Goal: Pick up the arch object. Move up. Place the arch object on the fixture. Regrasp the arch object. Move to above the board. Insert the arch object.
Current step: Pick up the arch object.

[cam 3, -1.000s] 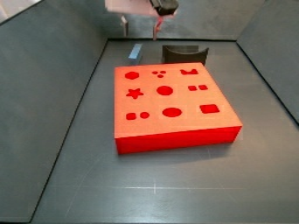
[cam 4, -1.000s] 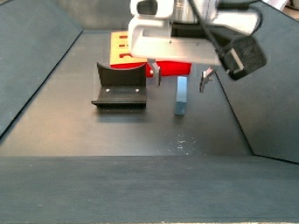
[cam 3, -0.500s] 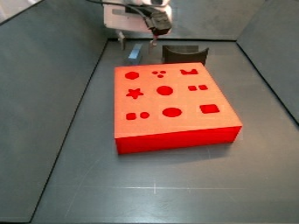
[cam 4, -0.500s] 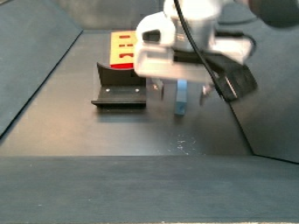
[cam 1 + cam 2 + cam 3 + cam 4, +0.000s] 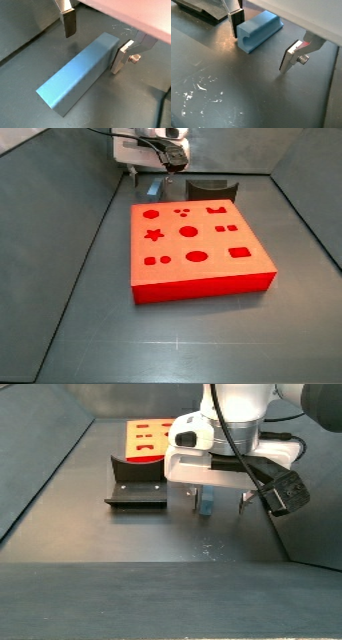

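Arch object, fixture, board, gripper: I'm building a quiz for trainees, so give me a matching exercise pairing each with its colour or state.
Things:
1. arch object
2. fixture
3. board
4. gripper

States:
a. red with shaped recesses
b. open, fingers on either side of a piece
c. blue-grey, on the floor
d. dark, nothing resting on it

Pairs: 1-c, 2-d, 3-a, 4-b

Dark grey scuffed floor between sloped grey side walls.
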Robot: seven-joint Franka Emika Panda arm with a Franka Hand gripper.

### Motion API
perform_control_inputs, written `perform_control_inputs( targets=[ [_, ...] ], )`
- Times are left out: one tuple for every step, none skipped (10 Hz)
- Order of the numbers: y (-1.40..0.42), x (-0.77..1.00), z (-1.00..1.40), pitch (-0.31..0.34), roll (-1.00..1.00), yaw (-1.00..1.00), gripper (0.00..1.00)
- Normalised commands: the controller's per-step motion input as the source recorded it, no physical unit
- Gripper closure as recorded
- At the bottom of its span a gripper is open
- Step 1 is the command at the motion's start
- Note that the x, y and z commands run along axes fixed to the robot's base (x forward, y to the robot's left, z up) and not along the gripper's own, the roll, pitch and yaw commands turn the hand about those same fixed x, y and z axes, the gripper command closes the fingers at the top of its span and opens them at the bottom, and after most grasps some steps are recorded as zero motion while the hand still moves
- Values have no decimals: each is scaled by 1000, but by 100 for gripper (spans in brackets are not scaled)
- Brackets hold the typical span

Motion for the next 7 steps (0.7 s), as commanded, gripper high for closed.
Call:
perform_control_inputs(
  targets=[
    [0, -26, 0, 0, 0, 0, 0],
    [-26, -80, -51, 0, 0, 0, 0],
    [-217, -329, -149, -19, 59, 0, 0],
    [-126, -211, -17, -9, 7, 0, 0],
    [0, 0, 0, 0, 0, 0, 100],
    [0, 0, 0, 0, 0, 0, 100],
    [0, 0, 0, 0, 0, 0, 100]
  ],
)
